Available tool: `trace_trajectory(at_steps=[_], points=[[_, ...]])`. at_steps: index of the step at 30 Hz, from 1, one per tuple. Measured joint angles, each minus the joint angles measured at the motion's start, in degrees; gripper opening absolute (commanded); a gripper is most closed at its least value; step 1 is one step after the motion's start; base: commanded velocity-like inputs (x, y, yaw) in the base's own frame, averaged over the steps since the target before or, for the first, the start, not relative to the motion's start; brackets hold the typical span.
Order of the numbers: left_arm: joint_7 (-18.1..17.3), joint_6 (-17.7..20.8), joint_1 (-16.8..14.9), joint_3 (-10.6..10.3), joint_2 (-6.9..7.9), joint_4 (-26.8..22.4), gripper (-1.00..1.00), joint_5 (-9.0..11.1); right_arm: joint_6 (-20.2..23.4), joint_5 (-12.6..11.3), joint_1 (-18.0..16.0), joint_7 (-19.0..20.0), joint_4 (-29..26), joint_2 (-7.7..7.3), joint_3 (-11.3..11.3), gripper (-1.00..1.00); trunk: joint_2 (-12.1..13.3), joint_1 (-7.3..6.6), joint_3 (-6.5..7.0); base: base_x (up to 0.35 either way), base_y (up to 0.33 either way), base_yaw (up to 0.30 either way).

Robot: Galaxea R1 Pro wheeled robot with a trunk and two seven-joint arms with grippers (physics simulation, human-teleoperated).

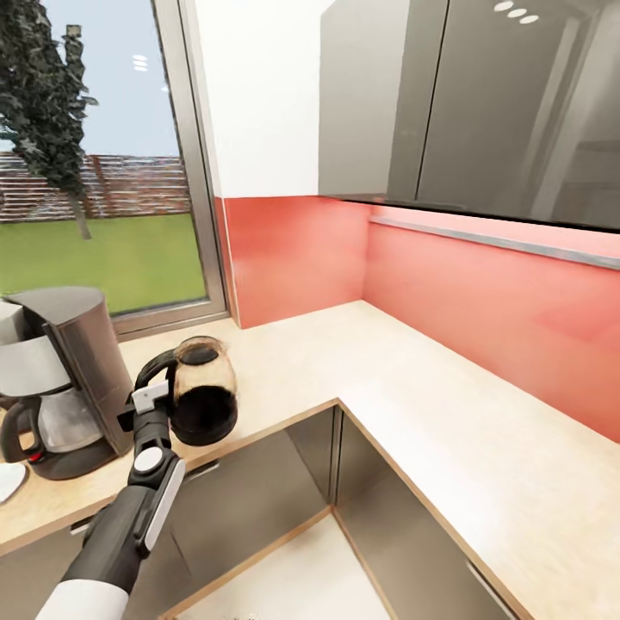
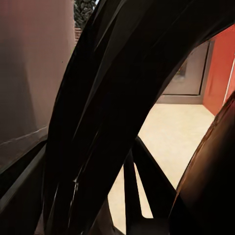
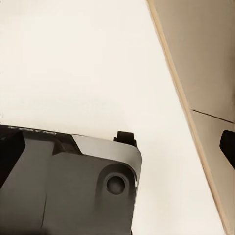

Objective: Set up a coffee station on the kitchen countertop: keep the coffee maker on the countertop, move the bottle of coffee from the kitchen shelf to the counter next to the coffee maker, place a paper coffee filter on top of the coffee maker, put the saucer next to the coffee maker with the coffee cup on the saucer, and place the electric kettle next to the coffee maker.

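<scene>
- Left gripper (image 1: 158, 389) is clenched on the kettle (image 1: 205, 392) handle, kettle near the counter (image 1: 405, 387) front edge, just beside the coffee maker (image 1: 65, 379).
- Risk: released here, it may tip off that edge.
- Right gripper: cannot tell.

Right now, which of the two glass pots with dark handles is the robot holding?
The rounder pot half full of dark coffee, standing on the countertop right of the coffee maker. The left end effector is at its handle. The other pot sits inside the machine.
</scene>
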Motion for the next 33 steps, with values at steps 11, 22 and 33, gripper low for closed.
trace_trajectory(at_steps=[11,22,33], points=[[5.39,0.30,0.07,0.12,-0.19,-1.46,-1.00,0.23,0.00,0.00,0.01,0.00,0.02,-0.01,0.00,1.00,0.00,0.00,-0.38,0.001,0.000,0.180],[5.04,0.06,0.87,-1.79,-1.39,-1.47,-1.00,0.14,0.00,0.00,0.01,-0.01,0.03,0.00,0.00,1.00,-0.01,-0.03,-0.38,0.081,-0.044,0.001],[5.10,-0.02,0.87,-1.50,-1.27,-1.03,-1.00,0.20,0.00,0.00,0.01,0.00,0.03,-0.01,0.00,1.00,0.00,-0.01,-0.38,0.267,0.048,0.000]])
